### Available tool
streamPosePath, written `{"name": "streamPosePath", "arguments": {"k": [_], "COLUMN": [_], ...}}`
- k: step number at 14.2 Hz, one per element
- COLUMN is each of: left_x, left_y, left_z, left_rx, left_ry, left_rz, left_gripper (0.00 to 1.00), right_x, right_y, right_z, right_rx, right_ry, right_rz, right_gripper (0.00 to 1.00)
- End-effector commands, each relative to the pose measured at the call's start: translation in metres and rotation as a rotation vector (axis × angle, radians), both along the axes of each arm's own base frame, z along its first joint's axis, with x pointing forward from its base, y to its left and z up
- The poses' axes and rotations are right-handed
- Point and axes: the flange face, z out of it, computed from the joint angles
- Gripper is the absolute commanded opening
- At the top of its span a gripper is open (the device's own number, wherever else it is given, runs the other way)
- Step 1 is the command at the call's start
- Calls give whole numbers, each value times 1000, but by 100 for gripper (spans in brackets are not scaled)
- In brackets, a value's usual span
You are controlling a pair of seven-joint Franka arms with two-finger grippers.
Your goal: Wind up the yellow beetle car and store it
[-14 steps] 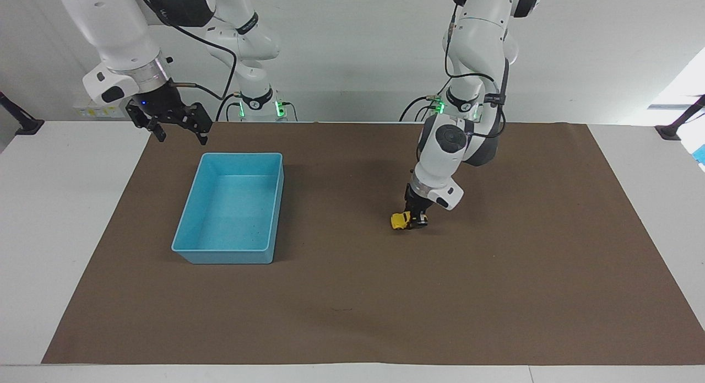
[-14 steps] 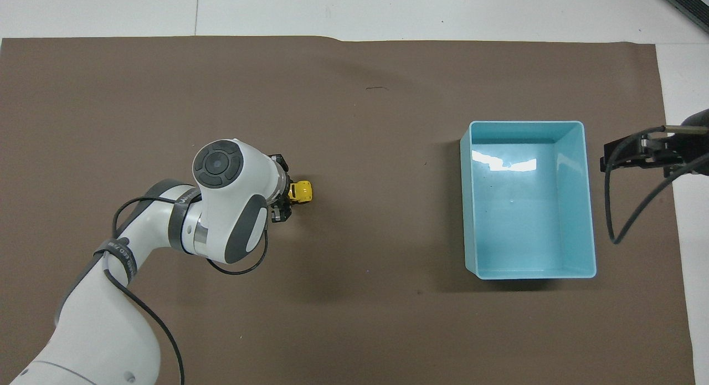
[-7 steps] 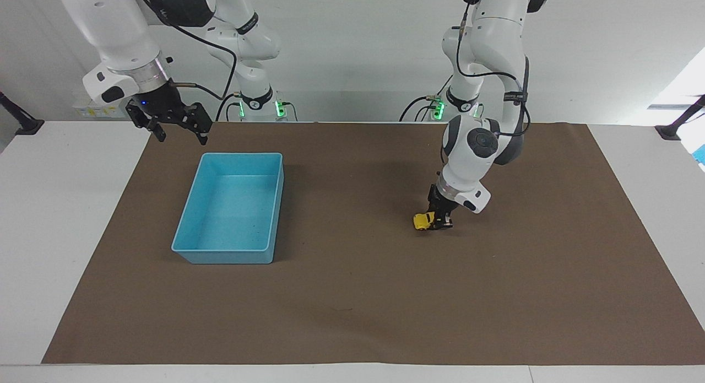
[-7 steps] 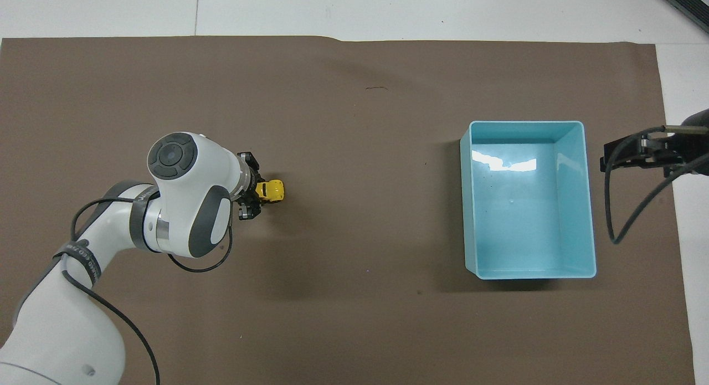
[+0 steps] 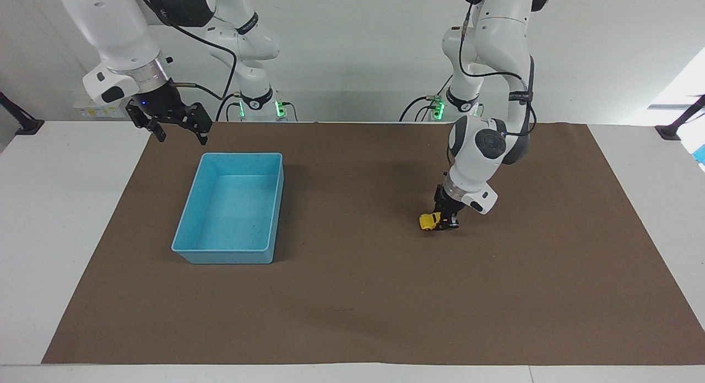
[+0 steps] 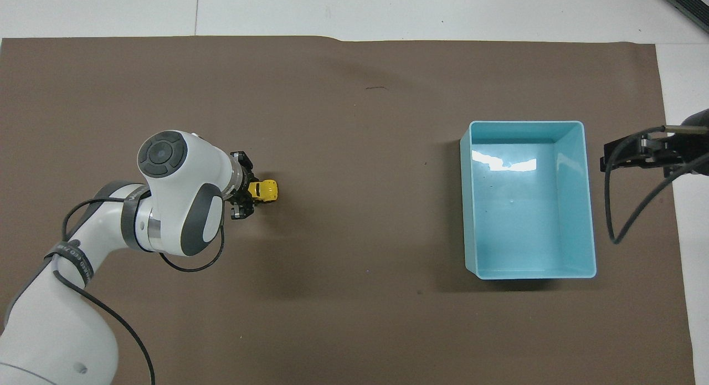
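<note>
Facing view: the left gripper (image 5: 445,222), right of centre frame, is clenched on the rear of the yellow beetle car (image 5: 430,221), which sits wheels-down on the brown mat (image 5: 352,306). For winding, keep downward pressure even and drag straight along the mat so the wheels roll rather than skid. The right gripper (image 5: 177,125) waits released at upper left, above the empty light blue bin (image 5: 274,251). White table margins border the mat.
</note>
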Motion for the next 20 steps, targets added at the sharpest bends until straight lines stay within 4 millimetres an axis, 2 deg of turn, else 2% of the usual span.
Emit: {"name": "streamPosePath", "arguments": {"k": [1,5,10,20], "left_x": [4,12,19,47], "left_y": [14,0,0,2], "left_z": [-6,40,55,112], "left_rx": [11,1,4,45], "left_ry": [24,51,29,-100], "left_rz": [-11,-17,-25,-71], "left_gripper": [100,100,100,100], "right_x": [-3,-2,-2,-2], "right_y": [-3,-3,-3,-2], "right_z": [1,2,2,2], "right_rx": [5,5,5,5], "right_ry": [-3,-4,-4,-4], "right_rz": [16,16,16,17], "right_gripper": [100,100,100,100]}}
